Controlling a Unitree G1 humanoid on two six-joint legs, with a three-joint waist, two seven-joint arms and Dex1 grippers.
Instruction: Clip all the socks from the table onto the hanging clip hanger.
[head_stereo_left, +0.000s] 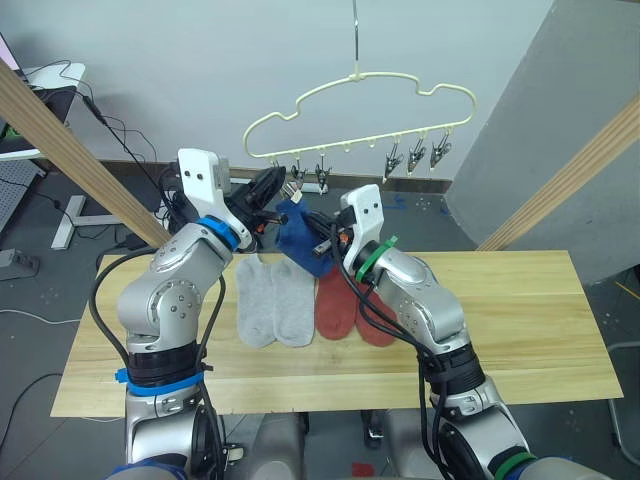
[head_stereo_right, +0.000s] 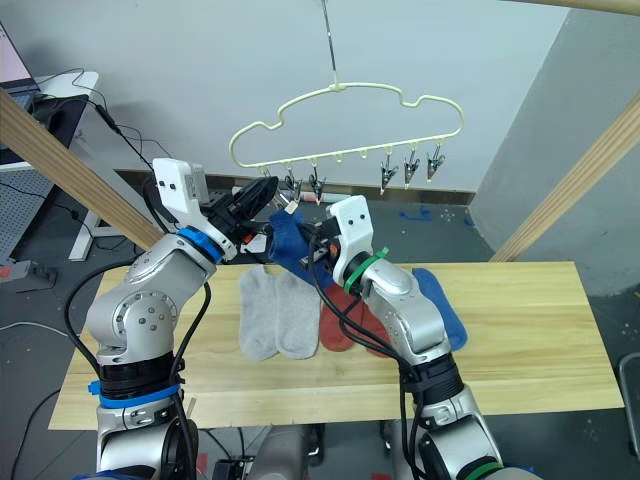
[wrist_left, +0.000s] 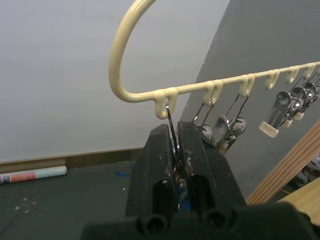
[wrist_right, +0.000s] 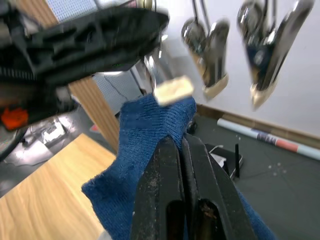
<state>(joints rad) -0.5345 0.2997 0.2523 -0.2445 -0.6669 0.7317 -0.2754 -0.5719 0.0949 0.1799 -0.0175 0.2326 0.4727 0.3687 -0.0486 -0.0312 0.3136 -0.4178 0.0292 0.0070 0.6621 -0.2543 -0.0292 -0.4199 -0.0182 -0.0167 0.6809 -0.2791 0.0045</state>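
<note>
Right wrist view: right gripper (wrist_right: 182, 145) pinches blue sock (wrist_right: 145, 165) just under clip (wrist_right: 172, 89).

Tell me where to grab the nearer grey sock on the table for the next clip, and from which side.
Probably pinch the grey sock at its cuff, the far end pointing toward the clip hanger. It lies flat with its length running away from the robot, beside its twin, so come straight down from above on the outer left edge of the cuff, away from the neighbouring sock, using the fingers of the left gripper.
</note>
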